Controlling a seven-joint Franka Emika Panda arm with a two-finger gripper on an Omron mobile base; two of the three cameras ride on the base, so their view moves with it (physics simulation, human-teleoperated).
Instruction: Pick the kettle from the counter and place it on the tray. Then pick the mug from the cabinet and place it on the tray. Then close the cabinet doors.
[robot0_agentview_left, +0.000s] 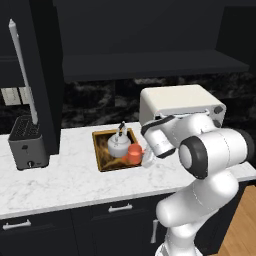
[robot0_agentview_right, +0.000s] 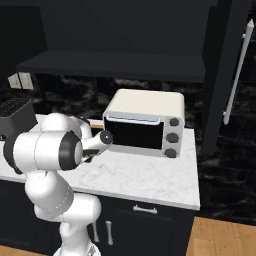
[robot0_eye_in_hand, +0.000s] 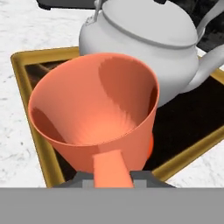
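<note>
Toaster oven (robot0_agentview_right: 144, 123), cream top, dark glass door, three knobs at right. Black slotted toaster (robot0_agentview_left: 27, 142) well left of it. Wall outlets (robot0_agentview_left: 14, 95) above toaster. Wood floor (robot0_agentview_right: 220, 237) below.
</note>
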